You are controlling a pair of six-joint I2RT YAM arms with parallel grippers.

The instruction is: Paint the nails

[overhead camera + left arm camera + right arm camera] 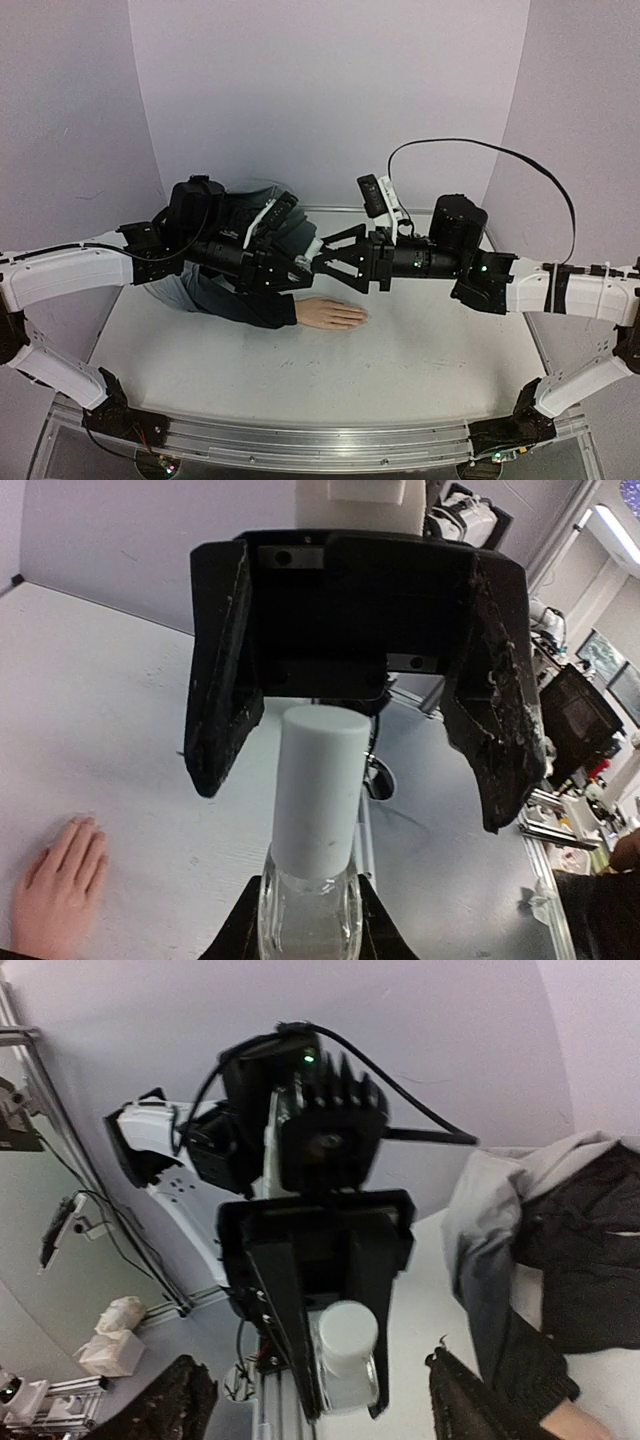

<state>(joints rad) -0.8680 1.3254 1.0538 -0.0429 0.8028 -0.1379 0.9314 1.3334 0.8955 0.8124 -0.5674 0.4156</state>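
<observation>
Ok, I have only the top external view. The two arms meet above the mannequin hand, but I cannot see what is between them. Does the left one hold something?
Observer: Yes. The left wrist view shows the left fingers shut on a clear bottle with a white cap.
Operator: Do the right fingers grip the cap?
Observer: No. The right fingers stand open on either side of the cap, apart from it.
Operator: Is the cap on the bottle?
Observer: Yes, the right wrist view shows it sitting on top of the bottle.
</observation>
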